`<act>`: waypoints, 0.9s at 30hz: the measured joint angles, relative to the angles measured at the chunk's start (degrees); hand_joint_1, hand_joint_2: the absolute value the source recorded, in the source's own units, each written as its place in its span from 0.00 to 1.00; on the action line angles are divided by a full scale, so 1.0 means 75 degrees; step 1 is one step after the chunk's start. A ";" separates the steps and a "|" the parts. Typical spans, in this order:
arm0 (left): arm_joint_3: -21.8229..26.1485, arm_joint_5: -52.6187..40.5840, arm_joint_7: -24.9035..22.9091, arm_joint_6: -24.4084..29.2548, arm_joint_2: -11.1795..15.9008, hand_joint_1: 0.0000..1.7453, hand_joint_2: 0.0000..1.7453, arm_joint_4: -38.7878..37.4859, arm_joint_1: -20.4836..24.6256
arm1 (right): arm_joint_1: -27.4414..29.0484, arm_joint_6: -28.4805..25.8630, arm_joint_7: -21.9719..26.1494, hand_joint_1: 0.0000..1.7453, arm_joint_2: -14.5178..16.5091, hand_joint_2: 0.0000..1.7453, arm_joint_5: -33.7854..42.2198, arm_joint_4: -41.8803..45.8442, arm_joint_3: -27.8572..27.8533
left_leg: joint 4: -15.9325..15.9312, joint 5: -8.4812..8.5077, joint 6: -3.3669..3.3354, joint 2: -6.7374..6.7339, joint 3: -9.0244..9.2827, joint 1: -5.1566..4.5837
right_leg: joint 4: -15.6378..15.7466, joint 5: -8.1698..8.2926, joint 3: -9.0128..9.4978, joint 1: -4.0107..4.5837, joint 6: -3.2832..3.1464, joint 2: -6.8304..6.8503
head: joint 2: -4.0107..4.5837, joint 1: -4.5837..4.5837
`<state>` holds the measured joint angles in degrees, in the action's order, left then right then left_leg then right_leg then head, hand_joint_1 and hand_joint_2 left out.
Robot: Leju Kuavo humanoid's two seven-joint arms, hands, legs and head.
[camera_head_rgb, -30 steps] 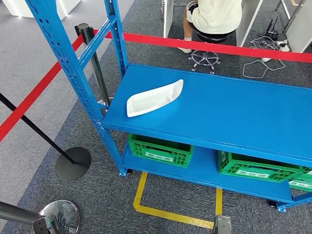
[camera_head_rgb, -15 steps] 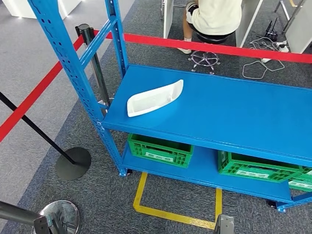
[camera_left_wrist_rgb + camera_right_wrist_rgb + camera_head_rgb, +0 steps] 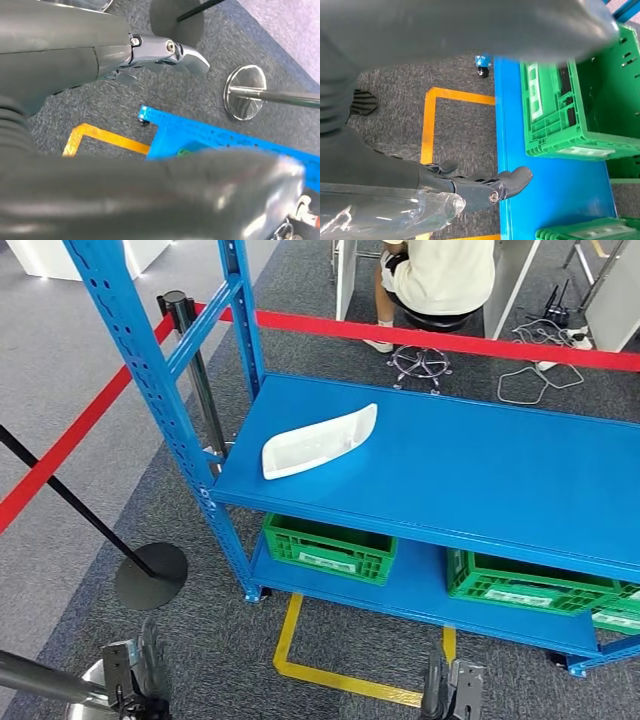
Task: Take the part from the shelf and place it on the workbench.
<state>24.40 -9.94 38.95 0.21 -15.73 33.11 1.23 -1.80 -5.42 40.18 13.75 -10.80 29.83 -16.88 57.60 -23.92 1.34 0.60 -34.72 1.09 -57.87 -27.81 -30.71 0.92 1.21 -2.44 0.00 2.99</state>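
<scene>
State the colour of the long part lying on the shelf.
White part, clearest in the head view.

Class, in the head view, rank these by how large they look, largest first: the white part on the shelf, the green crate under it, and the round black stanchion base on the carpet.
1. green crate
2. white part
3. black stanchion base

The crate and part look close in size, so their order is unsure.

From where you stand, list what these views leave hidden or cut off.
- Left hand and right hand, head view: cut off by the bottom edge.
- Green crates, head view: contents hidden under the shelf board.
- Seated person: cropped by the top edge.
- Workbench: cannot be identified.
</scene>
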 joint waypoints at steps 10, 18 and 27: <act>-0.0532 0.0006 0.0000 0.0359 -0.0004 0.00 0.00 0.0000 -0.0006 | -0.0018 -0.0071 0.0002 0.00 -0.0001 1.00 0.0126 0.0003 0.0120 | 0.0000 0.0002 0.0000 0.0001 0.0000 0.0000 | 0.0000 0.0001 0.0000 0.0000 0.0001 0.0000 | 0.0000 -0.0001; -0.0821 0.0052 -0.0151 0.0444 0.0084 0.00 0.75 -0.0001 -0.0132 | 0.0054 -0.0283 -0.0266 0.00 -0.0046 1.00 0.0106 0.0012 0.0267 | 0.0000 0.0002 0.0000 0.0000 0.0004 0.0000 | 0.0001 0.0002 0.0001 0.0000 0.0001 -0.0001 | 0.0000 -0.0001; -0.1459 0.0393 -0.1590 0.0336 0.0588 0.00 0.00 -0.0099 -0.0565 | 0.0546 -0.0097 -0.1777 0.00 -0.0301 0.00 0.0456 -0.0017 0.0730 | -0.0003 -0.0003 0.0003 0.0000 0.0004 0.0001 | 0.0002 -0.0007 -0.0025 0.0001 -0.0006 -0.0002 | 0.0000 0.0000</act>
<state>13.46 -6.99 27.03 2.73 -11.32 32.37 -3.00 2.29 -6.15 26.85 11.50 -7.38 29.70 -11.41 57.58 -23.95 1.36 0.61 -34.68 1.10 -57.86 -27.86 -30.89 0.93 1.16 -2.45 0.00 2.99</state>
